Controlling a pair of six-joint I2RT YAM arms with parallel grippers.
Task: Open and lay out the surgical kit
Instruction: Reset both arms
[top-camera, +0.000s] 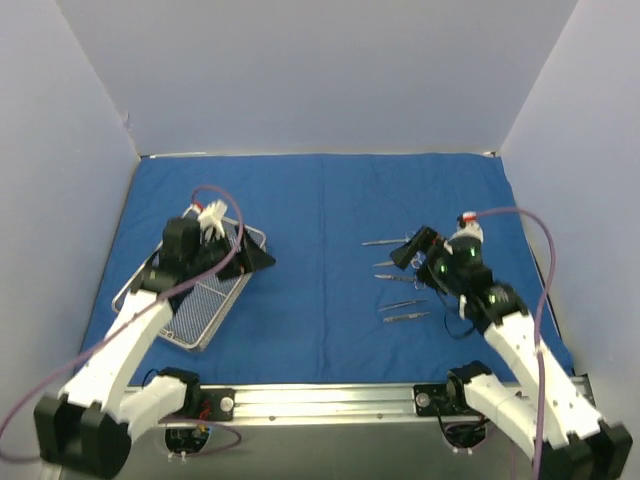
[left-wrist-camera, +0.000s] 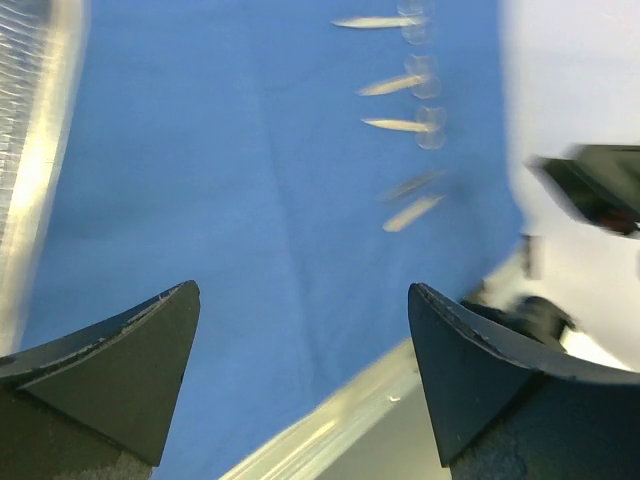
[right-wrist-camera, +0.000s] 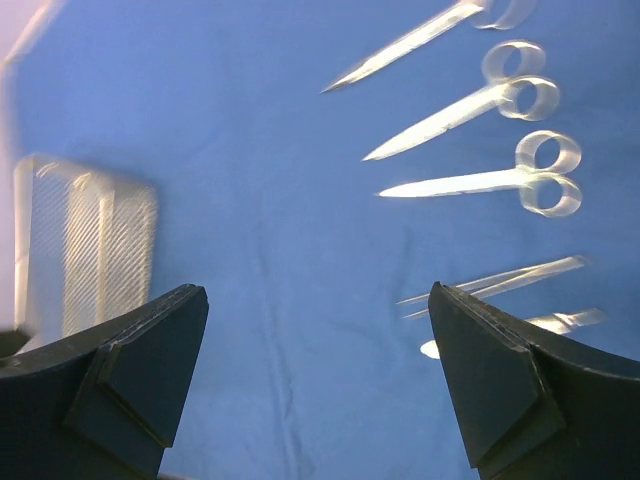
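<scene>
The royal-blue cloth wrap (top-camera: 320, 210) lies spread flat over the table. The silver wire-mesh tray (top-camera: 195, 310) sits on it at the left, partly under my left arm. It also shows in the right wrist view (right-wrist-camera: 85, 250). Several steel instruments lie in a column at the right: three scissors (right-wrist-camera: 470, 183) above one pair of forceps (right-wrist-camera: 500, 280) and a scalpel, with the scissors also visible from above (top-camera: 385, 241). My left gripper (top-camera: 258, 255) is open and empty beside the tray's right edge. My right gripper (top-camera: 410, 250) is open and empty over the scissors.
A metal rail (top-camera: 330, 398) runs along the near table edge and shows in the left wrist view (left-wrist-camera: 330, 420). White walls close in the left, back and right. Purple cables loop off both arms. Bare cloth lies between tray and instruments.
</scene>
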